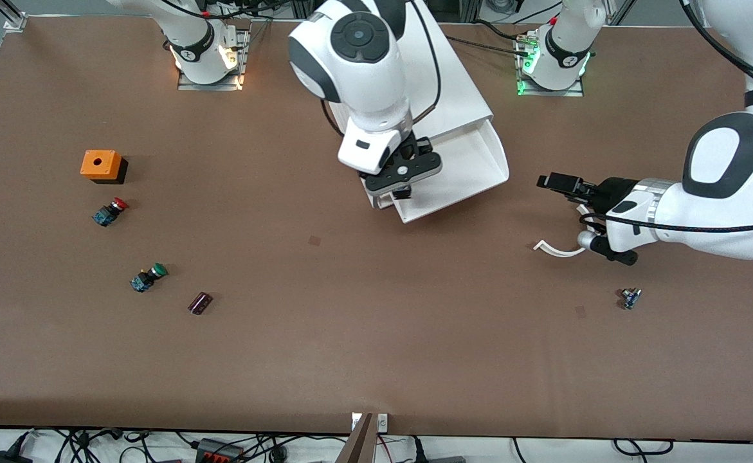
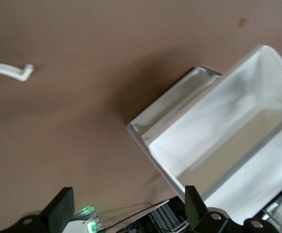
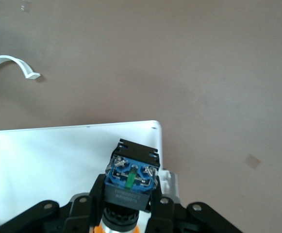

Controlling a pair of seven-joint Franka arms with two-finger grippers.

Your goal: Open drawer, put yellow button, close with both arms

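Observation:
The white cabinet (image 1: 444, 83) stands at the table's robot side, its uppermost drawer (image 1: 472, 164) pulled out toward the front camera. My right gripper (image 1: 403, 183) hangs over the drawer's corner toward the right arm's end. It is shut on the yellow button (image 3: 131, 177), whose blue base points away from the wrist, with the black neck and orange cap between the fingers (image 3: 94, 194). The drawer's white floor (image 3: 48, 165) lies under it. My left gripper (image 1: 556, 183) is open and empty over bare table beside the drawer, toward the left arm's end; the drawer also shows in the left wrist view (image 2: 218, 145).
An orange box (image 1: 101, 165), a red-capped switch (image 1: 110, 212), a green-capped switch (image 1: 148, 278) and a small dark piece (image 1: 200, 303) lie toward the right arm's end. A white curved strip (image 1: 559, 249) and a small part (image 1: 630, 298) lie near the left arm.

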